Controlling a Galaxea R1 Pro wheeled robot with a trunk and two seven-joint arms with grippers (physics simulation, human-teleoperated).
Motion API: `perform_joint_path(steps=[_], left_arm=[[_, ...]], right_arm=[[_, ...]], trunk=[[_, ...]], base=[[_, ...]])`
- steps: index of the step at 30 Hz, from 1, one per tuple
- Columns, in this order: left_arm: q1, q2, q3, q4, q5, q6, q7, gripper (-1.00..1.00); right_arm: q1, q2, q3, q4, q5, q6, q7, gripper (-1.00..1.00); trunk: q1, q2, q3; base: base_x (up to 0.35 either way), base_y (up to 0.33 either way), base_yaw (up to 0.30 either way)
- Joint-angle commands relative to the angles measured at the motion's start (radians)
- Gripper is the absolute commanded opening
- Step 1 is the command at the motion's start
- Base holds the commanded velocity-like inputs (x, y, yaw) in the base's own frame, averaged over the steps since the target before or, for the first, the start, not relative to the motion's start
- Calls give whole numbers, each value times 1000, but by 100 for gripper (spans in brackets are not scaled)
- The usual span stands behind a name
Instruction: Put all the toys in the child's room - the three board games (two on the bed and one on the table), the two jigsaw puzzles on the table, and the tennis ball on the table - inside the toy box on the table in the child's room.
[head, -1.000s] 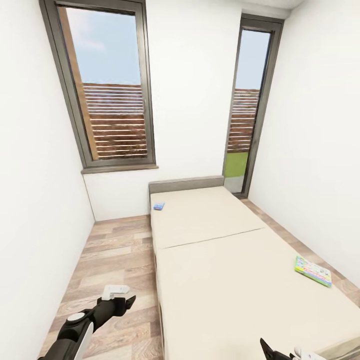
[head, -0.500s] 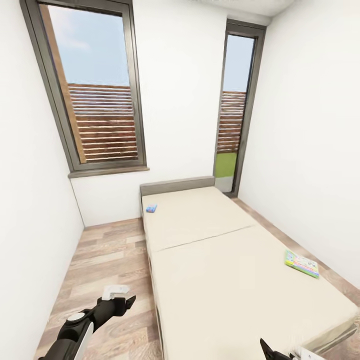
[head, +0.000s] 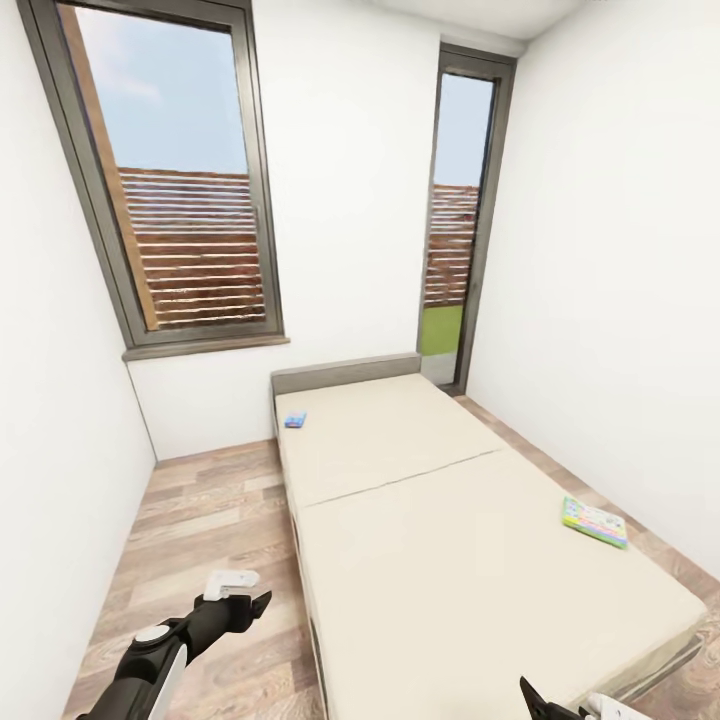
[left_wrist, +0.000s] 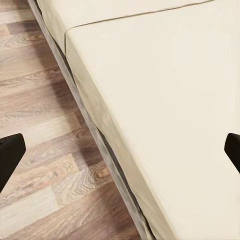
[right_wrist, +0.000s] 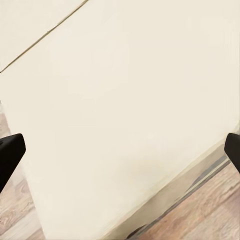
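Observation:
The bed (head: 450, 520) with its plain beige mattress runs from the grey headboard toward me. Two board games lie on it: a small blue one (head: 294, 420) near the headboard's left corner, and a green-edged one (head: 595, 522) at the mattress's right edge. My left gripper (head: 258, 601) hangs open over the floor beside the bed's left side; its wrist view has the bed edge (left_wrist: 100, 135) between the wide-apart fingertips. My right gripper (head: 545, 699) is open low over the bed's near end, above bare mattress (right_wrist: 130, 100). The table, toy box, jigsaw puzzles and tennis ball are out of view.
Wood-plank floor (head: 200, 520) forms a strip left of the bed, with a narrower strip on the right. White walls close in on both sides. A large window (head: 180, 190) and a narrow glazed door (head: 455, 220) fill the far wall.
The whole picture has shifted: the camera moved, so the bed and both games now sit further left and more of the bed's near end shows. Both arms keep their pose.

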Motion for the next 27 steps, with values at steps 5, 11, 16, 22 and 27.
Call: perform_joint_path(steps=[5, 11, 16, 22, 27], left_arm=[[-1, 0, 2, -1, 1, 6, -6, 100], [-1, 1, 2, -1, 1, 6, -7, 100], [-1, 0, 2, -1, 1, 6, -7, 100], [-1, 0, 2, -2, 1, 6, -8, 100], [-1, 0, 2, -3, 0, 6, -7, 100]], right_arm=[[0, 1, -3, -2, -8, 7, 4, 100], [0, 1, -3, -2, -9, 6, 4, 100], [0, 1, -3, -2, -10, 6, 4, 100], [0, 1, -3, -2, -9, 6, 4, 100], [0, 1, -3, -2, -8, 5, 4, 100]], trunk=[[1, -2, 0], [1, -2, 5], [1, -2, 10], [1, -2, 12], [1, -2, 12]], base=[[19, 46, -66], [4, 125, -180], [1, 120, -201], [0, 29, -82], [0, 36, -17]])
